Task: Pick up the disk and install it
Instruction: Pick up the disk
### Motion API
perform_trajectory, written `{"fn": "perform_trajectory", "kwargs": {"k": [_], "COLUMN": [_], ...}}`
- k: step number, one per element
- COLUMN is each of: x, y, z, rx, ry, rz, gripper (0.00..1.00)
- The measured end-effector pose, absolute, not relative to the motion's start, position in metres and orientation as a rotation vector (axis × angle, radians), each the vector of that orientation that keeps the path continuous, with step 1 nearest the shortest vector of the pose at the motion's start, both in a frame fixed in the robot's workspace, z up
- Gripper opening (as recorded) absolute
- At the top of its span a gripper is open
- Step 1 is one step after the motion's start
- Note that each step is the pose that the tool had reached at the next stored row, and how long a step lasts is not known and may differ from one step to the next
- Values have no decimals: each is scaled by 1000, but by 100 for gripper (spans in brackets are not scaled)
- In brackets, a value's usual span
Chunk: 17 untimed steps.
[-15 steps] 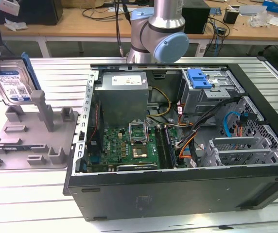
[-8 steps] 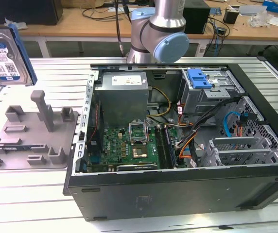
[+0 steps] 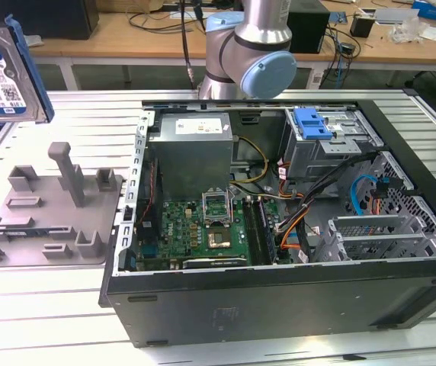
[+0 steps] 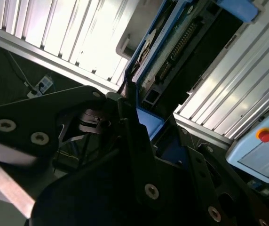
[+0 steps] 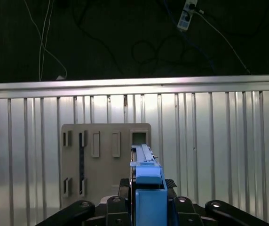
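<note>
Holding the disk (image 3: 1, 76) raised, well apart from the open computer case (image 3: 279, 305), my gripper (image 5: 146, 206) has both fingers (image 5: 179, 203) pinching its blue carrier edge-on. Pickup looks done and installing is not. I judge that calls for squaring the carrier to the case's drive cage (image 3: 340, 149).

Your black gripper (image 5: 147, 200) clasps the disk (image 3: 4, 72): silver body, white-and-blue printed label, bright blue carrier frame. Below the gripper, the slotted holder tray (image 3: 50, 206) is plain matt grey, on a table (image 3: 73, 107) of silver ribbed aluminium. Well away from the gripper, the black computer case (image 3: 279, 305) shows a green motherboard (image 3: 203, 225) and a blue bracket (image 3: 313, 122).
</note>
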<state>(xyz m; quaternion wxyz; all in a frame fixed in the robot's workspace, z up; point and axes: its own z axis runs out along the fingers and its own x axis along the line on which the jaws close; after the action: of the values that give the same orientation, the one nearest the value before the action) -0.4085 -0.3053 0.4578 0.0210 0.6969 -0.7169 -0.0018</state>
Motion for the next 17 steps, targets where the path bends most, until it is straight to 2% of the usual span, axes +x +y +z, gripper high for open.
{"fn": "perform_trajectory", "kwargs": {"k": [17], "x": [-404], "y": [-305], "z": [506], "rx": [2162], "ry": [-2224], "rz": [-9], "gripper": [37]}}
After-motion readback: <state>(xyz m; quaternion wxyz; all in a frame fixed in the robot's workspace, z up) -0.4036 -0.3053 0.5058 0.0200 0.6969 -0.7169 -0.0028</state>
